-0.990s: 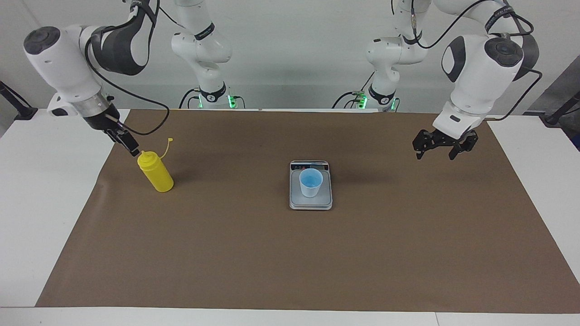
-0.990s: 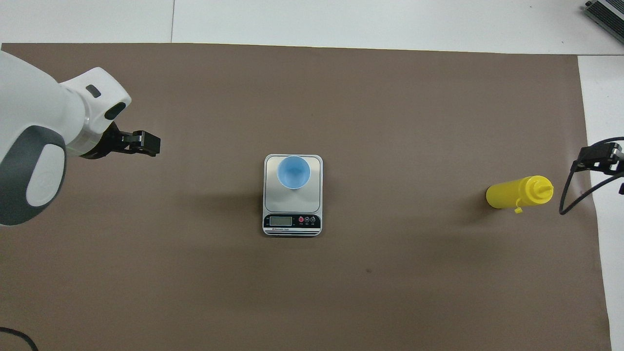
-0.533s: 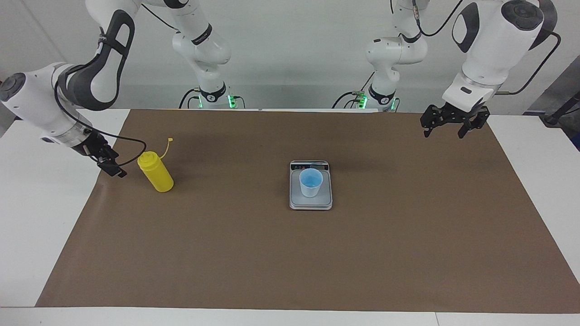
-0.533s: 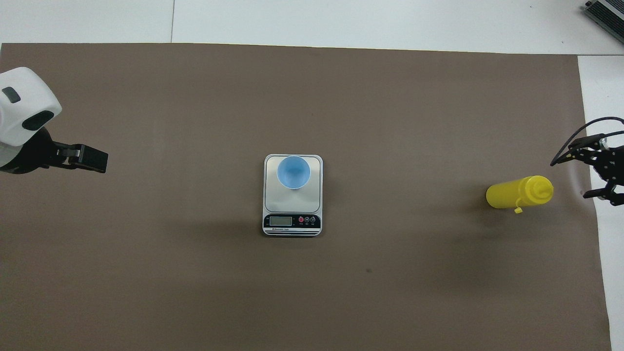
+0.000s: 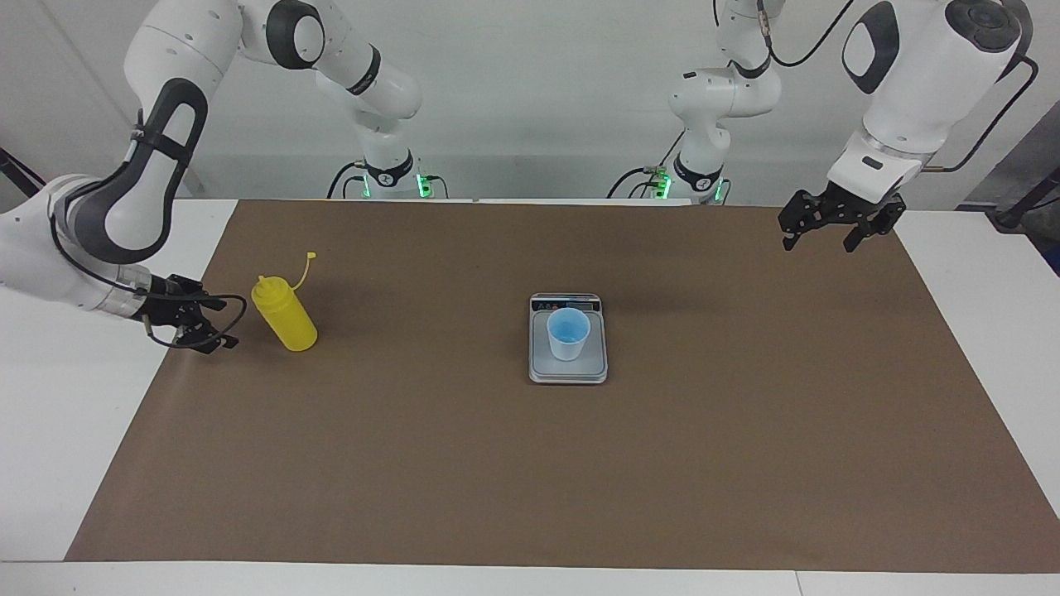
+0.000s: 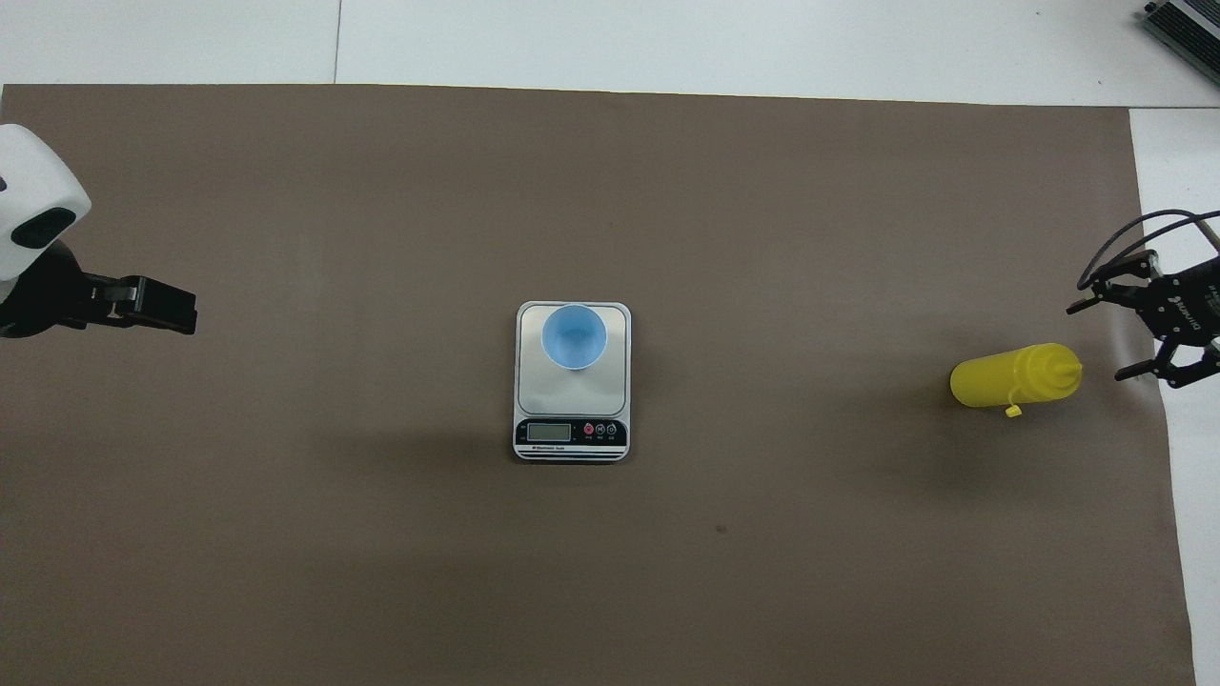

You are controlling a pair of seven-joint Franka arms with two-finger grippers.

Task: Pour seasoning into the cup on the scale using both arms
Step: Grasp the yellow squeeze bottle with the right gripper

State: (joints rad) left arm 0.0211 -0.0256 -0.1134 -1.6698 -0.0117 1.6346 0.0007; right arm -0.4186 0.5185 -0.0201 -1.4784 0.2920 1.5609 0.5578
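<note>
right gripper point(image 5: 217, 323): spread open, nothing held, low beside the small yellow plastic squeeze bottle point(image 5: 284, 314) | left gripper point(image 5: 834, 228): open, empty, raised over brown mat point(image 5: 745, 430) | pale blue plastic cup point(image 5: 568, 333): placed on silver-grey scale point(image 5: 568, 370), mid-table

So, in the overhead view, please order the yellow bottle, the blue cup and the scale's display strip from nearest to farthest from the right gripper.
The right gripper is open, low at the right arm's end of the table.
1. Yellow bottle, just beside the gripper, not touched.
2. and 3. Blue cup, on the scale at mid table, and the display strip, on the scale's edge nearest the robots: too close to call.
</note>
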